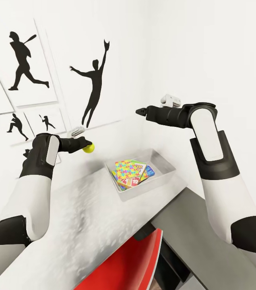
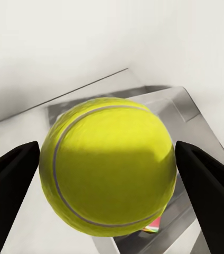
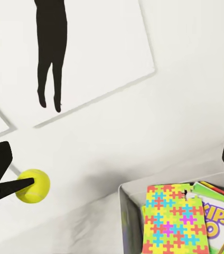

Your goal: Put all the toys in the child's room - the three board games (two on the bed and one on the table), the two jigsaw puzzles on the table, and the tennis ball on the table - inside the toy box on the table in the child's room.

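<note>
Pinching the tennis ball (image 1: 89, 148) between its two dark fingers, my left gripper (image 1: 87, 146) holds it in the air above the table (image 1: 75, 217), at about ten o'clock from the toy box (image 1: 165, 176). Inside that bin a jigsaw puzzle (image 1: 127, 168) lies on top of the stacked board games (image 1: 143, 174). My right gripper (image 1: 140, 112) hangs at twelve o'clock above the box, fingers spread apart with nothing between them.

Matt fuzzy tennis ball (image 2: 108, 165), smooth grey toy box (image 1: 166, 176), glossy red chair (image 1: 132, 262).
</note>
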You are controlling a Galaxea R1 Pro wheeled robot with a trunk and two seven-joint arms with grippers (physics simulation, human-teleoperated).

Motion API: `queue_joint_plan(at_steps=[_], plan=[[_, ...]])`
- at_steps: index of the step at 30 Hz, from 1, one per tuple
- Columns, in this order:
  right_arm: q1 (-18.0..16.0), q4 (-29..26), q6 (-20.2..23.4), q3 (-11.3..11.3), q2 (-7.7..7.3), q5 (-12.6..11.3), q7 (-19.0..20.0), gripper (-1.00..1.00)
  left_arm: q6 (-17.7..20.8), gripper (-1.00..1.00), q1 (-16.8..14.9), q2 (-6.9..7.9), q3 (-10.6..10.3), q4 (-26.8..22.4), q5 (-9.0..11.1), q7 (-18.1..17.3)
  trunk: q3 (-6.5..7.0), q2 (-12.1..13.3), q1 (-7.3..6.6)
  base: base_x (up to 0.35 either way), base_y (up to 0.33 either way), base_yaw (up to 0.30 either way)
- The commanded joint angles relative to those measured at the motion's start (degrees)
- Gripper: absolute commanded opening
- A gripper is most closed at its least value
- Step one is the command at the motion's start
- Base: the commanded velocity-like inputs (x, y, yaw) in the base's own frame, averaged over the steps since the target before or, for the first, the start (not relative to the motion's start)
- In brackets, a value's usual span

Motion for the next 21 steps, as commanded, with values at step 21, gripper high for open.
queue_joint_plan(at_steps=[21], plan=[[0.36,0.35,-0.04,-0.15,1.72,-0.34,-1.14,1.0,0.29,-1.0,0.02,-0.01,0.09,0.04,0.21,-0.08,0.21,-0.13,0.04,0.0,0.026,-0.057]])
